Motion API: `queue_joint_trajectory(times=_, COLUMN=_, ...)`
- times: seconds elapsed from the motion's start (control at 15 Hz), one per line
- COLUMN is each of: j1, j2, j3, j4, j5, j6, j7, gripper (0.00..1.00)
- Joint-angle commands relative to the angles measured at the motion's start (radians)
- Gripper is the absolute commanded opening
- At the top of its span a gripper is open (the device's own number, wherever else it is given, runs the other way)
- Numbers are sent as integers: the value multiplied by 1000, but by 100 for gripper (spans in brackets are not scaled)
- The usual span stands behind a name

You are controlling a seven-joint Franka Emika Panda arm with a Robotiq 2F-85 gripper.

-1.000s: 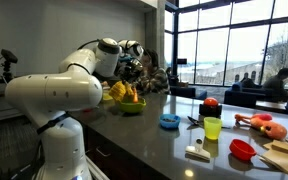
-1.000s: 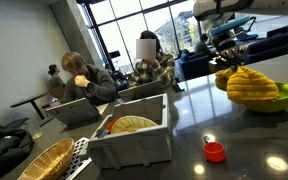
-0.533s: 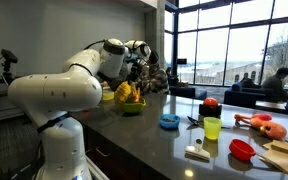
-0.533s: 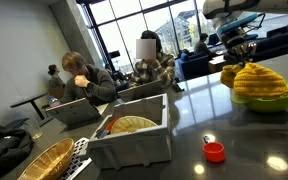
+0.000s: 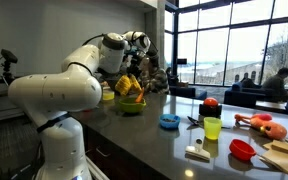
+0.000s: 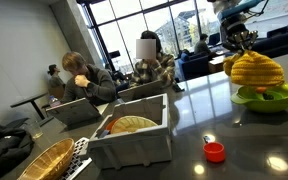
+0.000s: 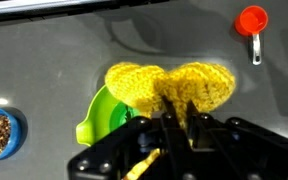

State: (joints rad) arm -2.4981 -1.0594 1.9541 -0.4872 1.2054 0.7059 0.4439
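End effector [image 7: 179,112]: pressed together — pinching the top of the yellow knitted cloth [image 7: 154,85].
Yellow knitted cloth: hangs under the end effector, right over the green bowl [image 6: 265,99].
Green bowl: on the tabletop [image 6: 244,140].

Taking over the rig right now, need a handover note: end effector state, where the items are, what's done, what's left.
End effector: shut on the top of the yellow knitted cloth.
Cloth: hangs bunched directly over the green bowl on the dark counter. Cannot tell whether its lower edge clears the rim.
Done: cloth is gripped and its weight is on the arm.
Left: cloth not yet set down anywhere.
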Motion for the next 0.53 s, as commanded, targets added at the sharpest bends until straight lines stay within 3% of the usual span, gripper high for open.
queue_joint_trajectory(times=0.0, j1=-45, j2=17, j3=12, j4=21, j5=11, j6=-17, j7=21, gripper=3)
queue_joint_trajectory(times=0.47, j1=-110, j2=9, j3=26, j4=21, j5=10, j6=-22, j7=28, gripper=3)
